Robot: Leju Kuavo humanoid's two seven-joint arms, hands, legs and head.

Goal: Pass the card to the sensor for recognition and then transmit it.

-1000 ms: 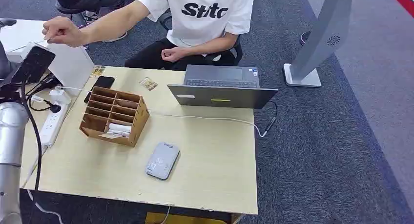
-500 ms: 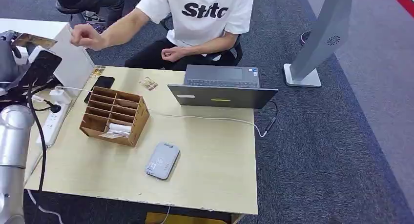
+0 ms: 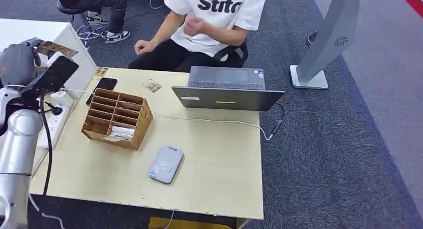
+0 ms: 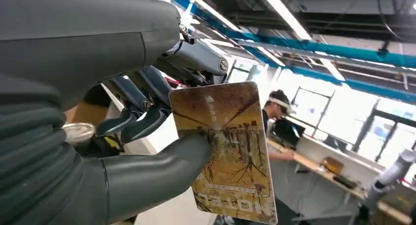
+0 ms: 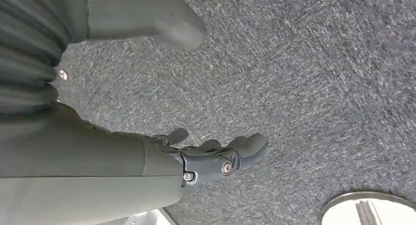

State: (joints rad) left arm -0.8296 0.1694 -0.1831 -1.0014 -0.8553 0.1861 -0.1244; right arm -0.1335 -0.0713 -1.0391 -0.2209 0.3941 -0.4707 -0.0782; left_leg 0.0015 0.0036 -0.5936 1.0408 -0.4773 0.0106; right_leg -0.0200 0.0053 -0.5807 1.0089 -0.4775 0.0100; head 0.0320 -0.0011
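Note:
My left hand (image 3: 22,64) is raised at the far left, above the table's left end. It pinches a brown picture card (image 3: 56,49) between thumb and fingers. The left wrist view shows the card (image 4: 229,151) up close, held by the thumb (image 4: 162,161). The grey card sensor (image 3: 165,164) lies flat on the wooden table (image 3: 214,159) near its front edge, well to the right of the hand. My right hand (image 5: 211,159) hangs over grey carpet, fingers apart and holding nothing.
A wooden slotted organizer (image 3: 117,118) stands left of centre. An open laptop (image 3: 227,89) sits at the back with a cable. A loose card (image 3: 151,85), a black phone (image 3: 102,87) and a power strip (image 3: 50,126) lie on the left. A seated person (image 3: 209,19) faces the table.
The person handed over the card and pulled the arm back to the lap. My left hand now holds the card and has moved right, toward the table.

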